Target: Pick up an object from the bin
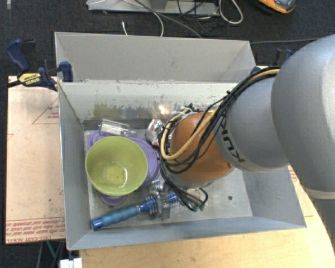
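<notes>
My gripper (166, 199) reaches down below the orange cover into the front middle of the bin. It is right at the head end of a blue-handled tool (116, 218), which lies along the front wall with its handle pointing left. Whether the gripper touches the tool is hidden. Just left of the gripper a lime green bowl (116, 165) stands upright on a purple plate (152, 162).
A clear plastic piece (114, 128) lies against the back wall, left of centre. A shiny silver crumpled thing (154, 129) sits beside it, partly under the arm's cables. The arm and its orange cover hide the bin's middle right; bare floor shows at the front right.
</notes>
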`<action>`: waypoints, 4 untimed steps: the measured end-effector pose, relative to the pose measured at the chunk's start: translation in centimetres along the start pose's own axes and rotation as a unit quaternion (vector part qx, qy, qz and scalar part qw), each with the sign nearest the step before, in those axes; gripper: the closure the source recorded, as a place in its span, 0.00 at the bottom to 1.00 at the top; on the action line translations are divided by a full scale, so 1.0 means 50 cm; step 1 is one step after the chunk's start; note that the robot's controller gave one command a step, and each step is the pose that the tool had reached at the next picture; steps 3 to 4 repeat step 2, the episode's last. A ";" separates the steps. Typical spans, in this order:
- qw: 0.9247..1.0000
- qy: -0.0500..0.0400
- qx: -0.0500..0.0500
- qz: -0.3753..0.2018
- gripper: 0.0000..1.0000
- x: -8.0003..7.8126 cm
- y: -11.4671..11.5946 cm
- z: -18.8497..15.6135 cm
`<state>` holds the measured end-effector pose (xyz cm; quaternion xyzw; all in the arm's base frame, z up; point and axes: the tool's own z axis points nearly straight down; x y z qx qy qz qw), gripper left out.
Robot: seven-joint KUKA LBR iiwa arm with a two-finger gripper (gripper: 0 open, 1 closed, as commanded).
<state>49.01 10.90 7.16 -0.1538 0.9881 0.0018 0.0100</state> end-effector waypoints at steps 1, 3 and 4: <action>1.000 0.006 -0.001 0.000 1.00 0.006 0.001 -0.053; 1.000 0.002 0.000 0.000 1.00 -0.001 0.001 -0.145; 1.000 0.002 0.000 0.000 1.00 -0.001 0.001 -0.145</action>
